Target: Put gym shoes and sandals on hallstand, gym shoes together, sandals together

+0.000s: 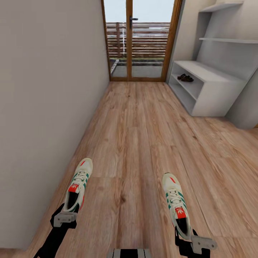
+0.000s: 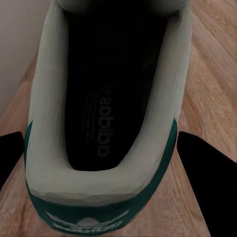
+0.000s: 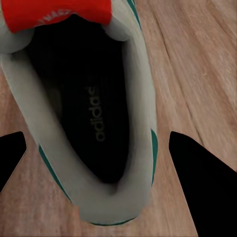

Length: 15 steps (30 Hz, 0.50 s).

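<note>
In the head view I hold one gym shoe in each hand, toes pointing ahead, above the corridor floor (image 1: 136, 143). My left gripper (image 1: 66, 214) is shut on the heel of the left gym shoe (image 1: 79, 184); its black fingers (image 2: 202, 173) press both sides of the heel (image 2: 101, 197). My right gripper (image 1: 187, 234) is shut on the heel of the right gym shoe (image 1: 174, 200), whose dark opening (image 3: 94, 113) lies between the fingers (image 3: 197, 182). The two sandals (image 1: 185, 77) sit side by side on a tier of the hallstand (image 1: 211, 73), far ahead on the right.
A plain wall (image 1: 46, 89) runs close along the left. A wood-framed glass door (image 1: 139, 39) closes the corridor's far end. A grey panel (image 1: 247, 107) stands just past the hallstand on the right. Open floor stretches between me and the rack.
</note>
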Tool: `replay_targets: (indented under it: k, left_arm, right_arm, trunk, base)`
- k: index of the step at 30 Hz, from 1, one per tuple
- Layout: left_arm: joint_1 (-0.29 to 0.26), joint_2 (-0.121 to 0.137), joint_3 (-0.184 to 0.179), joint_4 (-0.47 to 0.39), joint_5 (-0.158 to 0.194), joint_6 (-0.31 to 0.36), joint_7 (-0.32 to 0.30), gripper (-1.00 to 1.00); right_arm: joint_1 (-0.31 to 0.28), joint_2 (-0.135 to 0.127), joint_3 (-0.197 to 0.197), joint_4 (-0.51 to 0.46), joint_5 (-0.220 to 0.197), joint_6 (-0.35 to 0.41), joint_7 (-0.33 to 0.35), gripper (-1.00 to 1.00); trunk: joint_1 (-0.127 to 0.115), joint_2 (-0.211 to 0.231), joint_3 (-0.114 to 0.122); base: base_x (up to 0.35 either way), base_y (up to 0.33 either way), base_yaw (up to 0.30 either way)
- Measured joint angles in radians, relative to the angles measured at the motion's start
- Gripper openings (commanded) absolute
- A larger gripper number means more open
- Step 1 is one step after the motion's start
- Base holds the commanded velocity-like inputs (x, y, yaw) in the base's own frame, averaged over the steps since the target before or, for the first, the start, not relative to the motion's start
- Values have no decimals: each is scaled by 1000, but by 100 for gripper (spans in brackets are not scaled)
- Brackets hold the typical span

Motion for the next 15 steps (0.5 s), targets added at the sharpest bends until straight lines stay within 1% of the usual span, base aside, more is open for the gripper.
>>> replay_targets:
  k: [15]
  left_arm:
    - [0, 0, 0, 0, 1, 0, 0, -100]
  right_arm:
    - [0, 0, 1, 0, 0, 0, 0, -100]
  trunk:
    - [0, 0, 0]
  base:
    - [327, 0, 0]
